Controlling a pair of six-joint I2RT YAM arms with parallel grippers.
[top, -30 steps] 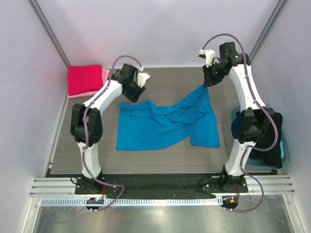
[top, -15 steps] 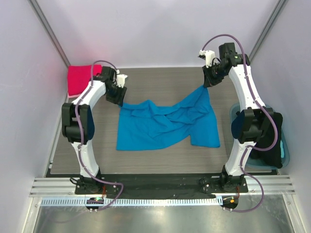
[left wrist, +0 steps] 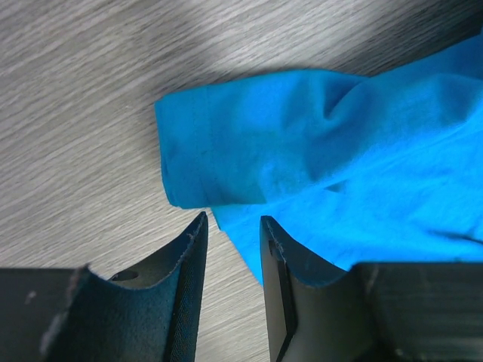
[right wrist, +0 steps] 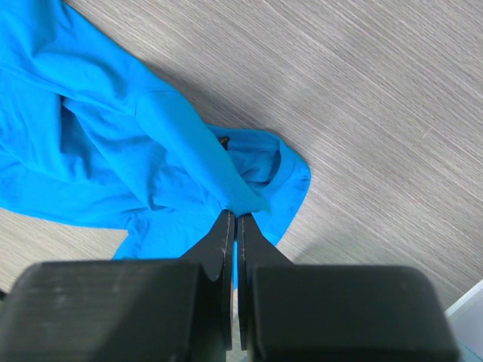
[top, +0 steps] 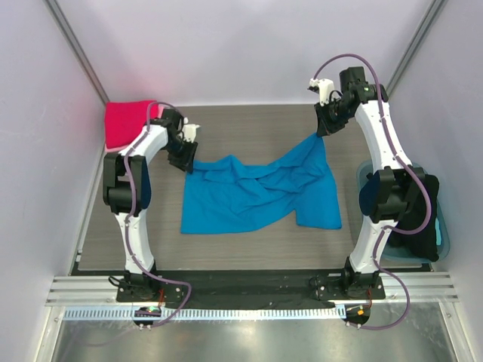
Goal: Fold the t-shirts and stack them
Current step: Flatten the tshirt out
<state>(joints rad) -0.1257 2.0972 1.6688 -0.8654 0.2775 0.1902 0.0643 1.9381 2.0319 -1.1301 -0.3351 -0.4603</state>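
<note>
A bright blue t-shirt (top: 260,192) lies crumpled on the table's middle. My right gripper (top: 320,133) is shut on its far right corner and holds that corner lifted; the wrist view shows the cloth (right wrist: 189,151) pinched between the fingertips (right wrist: 235,219). My left gripper (top: 186,163) is open and empty, just above the shirt's far left corner (left wrist: 219,143), its fingers (left wrist: 192,241) straddling the cloth's edge. A folded crimson red t-shirt (top: 127,122) lies on a pale pink one at the far left corner; the pink one is mostly hidden.
A translucent blue tub (top: 445,234) stands at the right edge, behind the right arm's base. Grey walls close in on three sides. The wooden tabletop (top: 249,128) shows bare behind the blue shirt.
My left gripper has swung left toward the red shirt, then come back down to the blue shirt's far left corner. The right arm and the shirt have not moved.
</note>
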